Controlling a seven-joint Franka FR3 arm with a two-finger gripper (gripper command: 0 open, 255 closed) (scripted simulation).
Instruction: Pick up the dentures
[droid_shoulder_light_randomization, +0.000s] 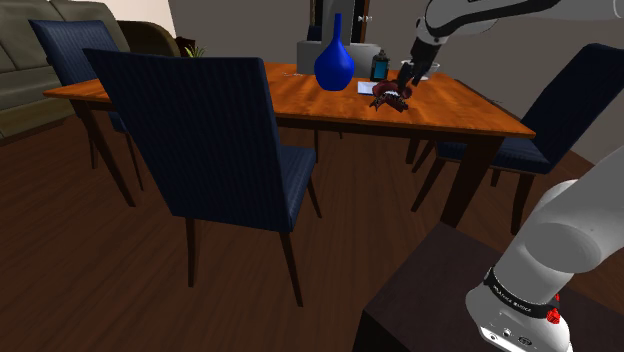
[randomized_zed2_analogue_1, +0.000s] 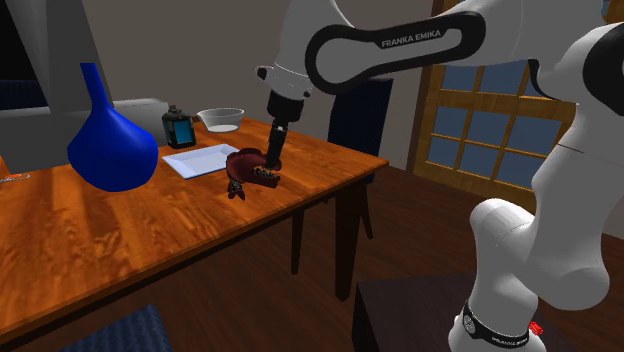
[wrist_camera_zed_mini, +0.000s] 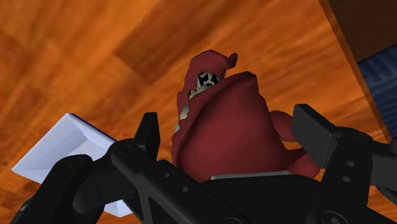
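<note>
Hand (wrist_camera_zed_mini: 230, 129) low over dark red dentures (wrist_camera_zed_mini: 219, 118) on wooden worktop (wrist_camera_zed_mini: 95, 51), fingers spread either side, unclamped. Grasp, lift not yet done.

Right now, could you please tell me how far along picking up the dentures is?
Approach looks done: the gripper straddles the dentures. In hand: the grasp, with the fingers apart, not yet clamped. Left: closing and lifting; the dentures lie on the table.
</note>
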